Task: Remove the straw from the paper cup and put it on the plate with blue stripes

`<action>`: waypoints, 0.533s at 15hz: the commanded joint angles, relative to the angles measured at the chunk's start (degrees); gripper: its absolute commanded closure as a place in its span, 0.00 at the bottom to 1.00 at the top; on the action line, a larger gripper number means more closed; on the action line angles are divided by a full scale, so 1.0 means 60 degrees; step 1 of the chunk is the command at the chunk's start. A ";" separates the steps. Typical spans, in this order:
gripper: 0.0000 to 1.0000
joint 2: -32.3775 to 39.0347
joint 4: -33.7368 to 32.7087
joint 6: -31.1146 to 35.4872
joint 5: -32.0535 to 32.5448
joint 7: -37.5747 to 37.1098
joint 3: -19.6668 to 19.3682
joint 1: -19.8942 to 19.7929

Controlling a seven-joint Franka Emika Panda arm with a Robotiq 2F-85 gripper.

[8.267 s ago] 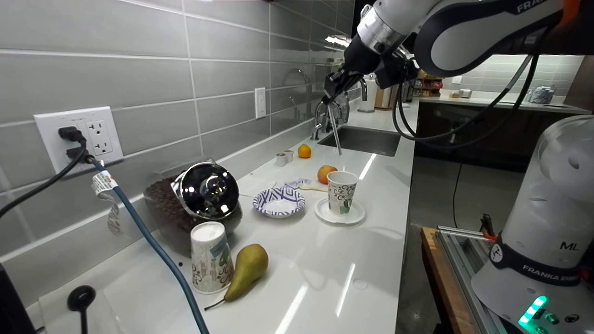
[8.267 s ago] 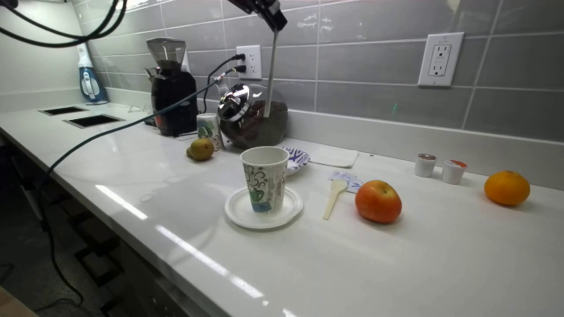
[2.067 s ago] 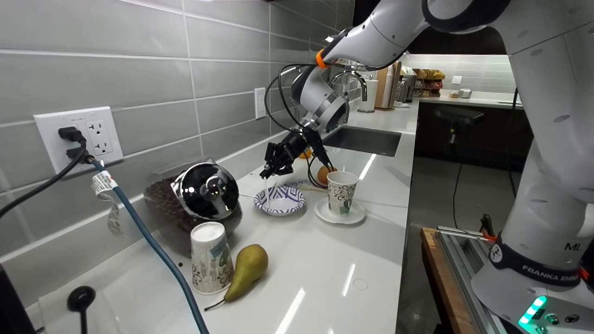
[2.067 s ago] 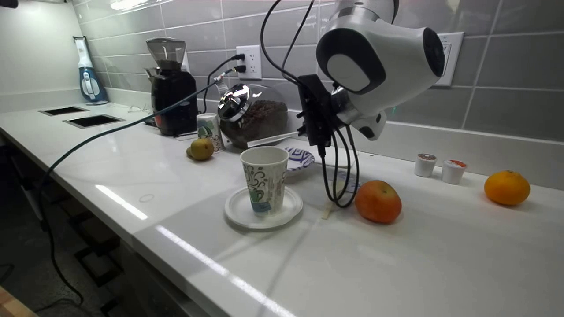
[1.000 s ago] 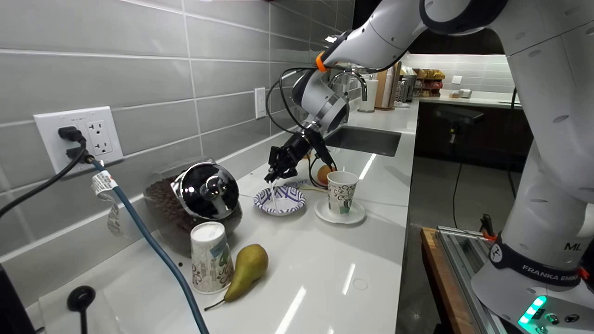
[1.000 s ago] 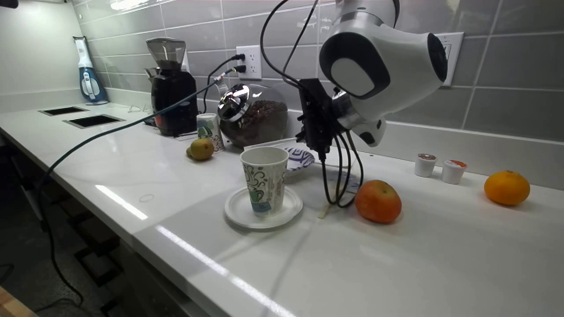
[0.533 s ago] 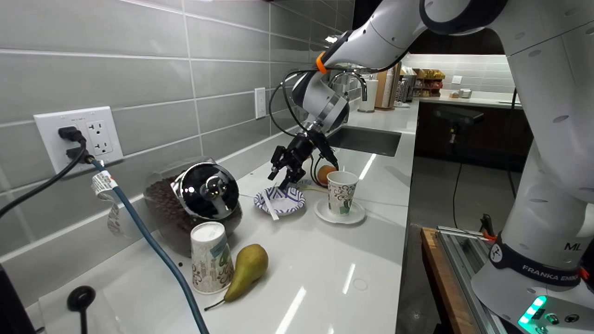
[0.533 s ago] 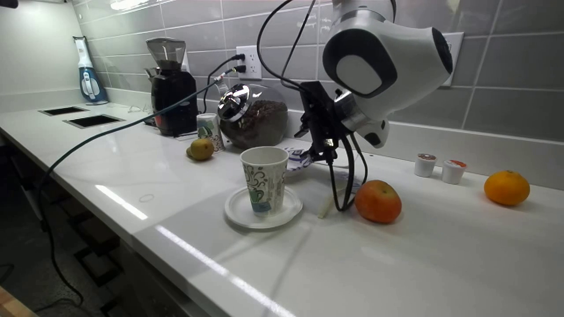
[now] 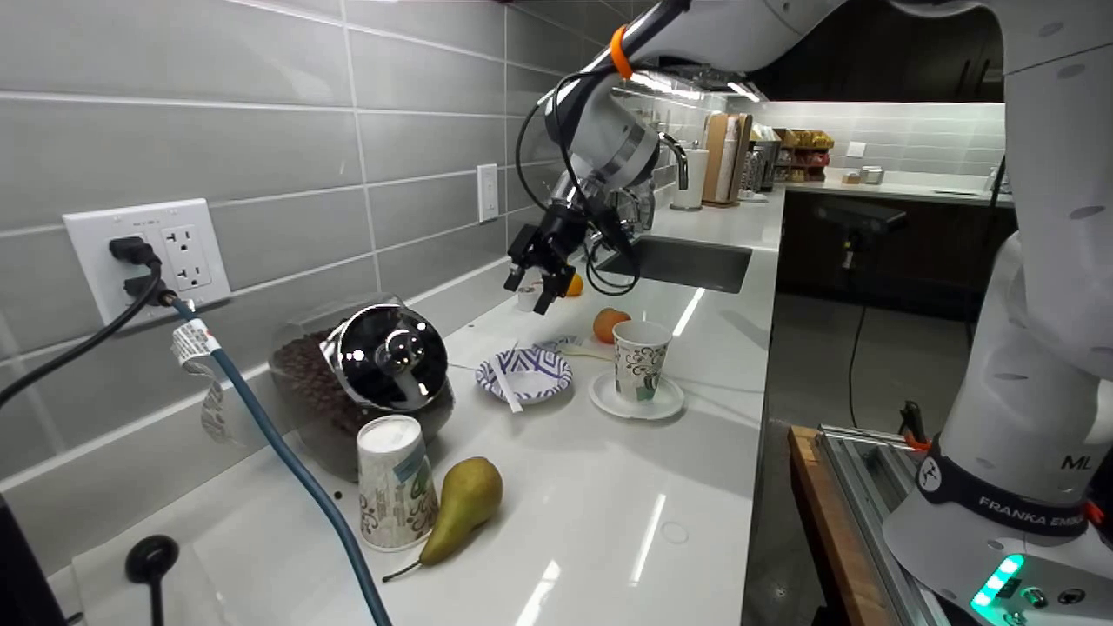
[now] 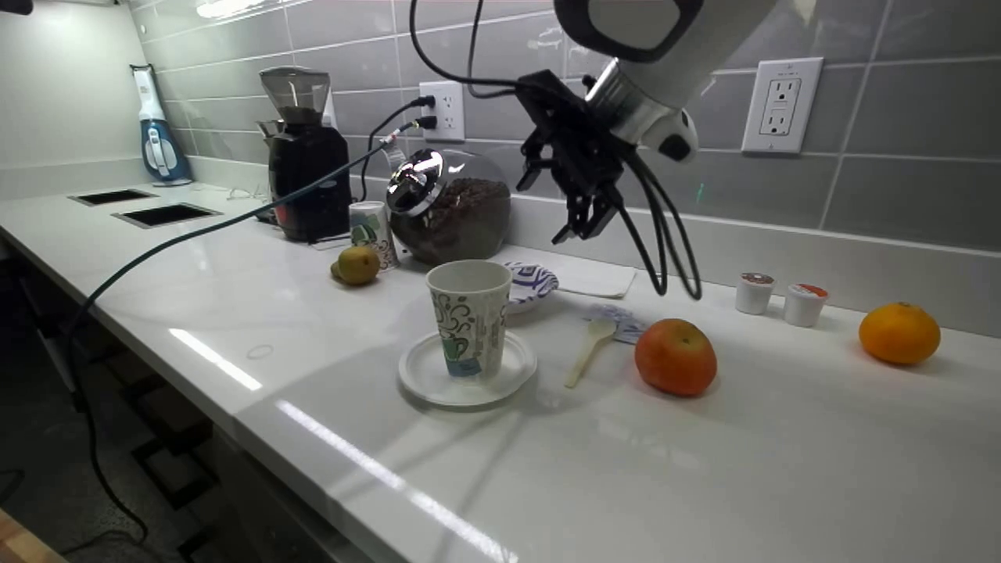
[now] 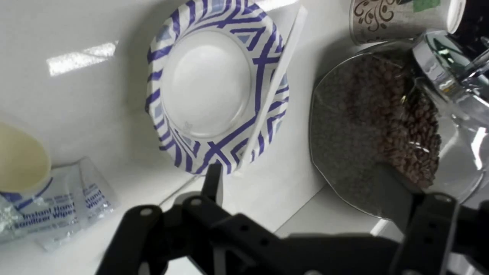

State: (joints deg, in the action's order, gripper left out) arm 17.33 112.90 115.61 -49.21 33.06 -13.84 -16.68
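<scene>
The thin straight whitish straw (image 11: 273, 88) lies on the small round white dish with dark blue stripes (image 11: 206, 88); in the wrist view it crosses the rim from about two o'clock to between five and six, its end nearer two o'clock jutting past the edge. The black two-fingered hand (image 9: 527, 296) hangs clear of the glossy white tabletop (image 9: 600, 522), toward twelve o'clock from the dish in an exterior view, its fingers (image 11: 211, 181) spread well apart. The upright white paper cup with dark scrollwork (image 9: 642, 361) stands on a plain round white saucer (image 9: 609, 400), toward three o'clock from the dish in an exterior view. There, at nine o'clock, a tilted clear jar of brown beans (image 9: 317, 404) shows its shiny metal lid (image 9: 396, 356); between seven and eight, an upturned patterned paper cup (image 9: 397, 482) stands just beside a green pear (image 9: 469, 504). In an exterior view a pale spoon (image 10: 592, 352) lies between the saucer and a round red-orange fruit (image 10: 676, 357). In the wrist view a blue-printed packet of hand wipes (image 11: 57, 215) lies toward eight o'clock from the dish.
</scene>
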 commanded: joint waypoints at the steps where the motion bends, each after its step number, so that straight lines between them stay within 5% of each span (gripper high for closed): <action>1: 0.00 -0.1663 0.1331 0.1673 0.1558 -0.0597 0.0172 0.0655; 8: 0.00 -0.4367 0.4643 0.6337 0.4513 -0.2153 0.0823 0.1378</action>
State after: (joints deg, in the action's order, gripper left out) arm 0.66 129.95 144.09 -30.56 25.95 -9.97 -9.34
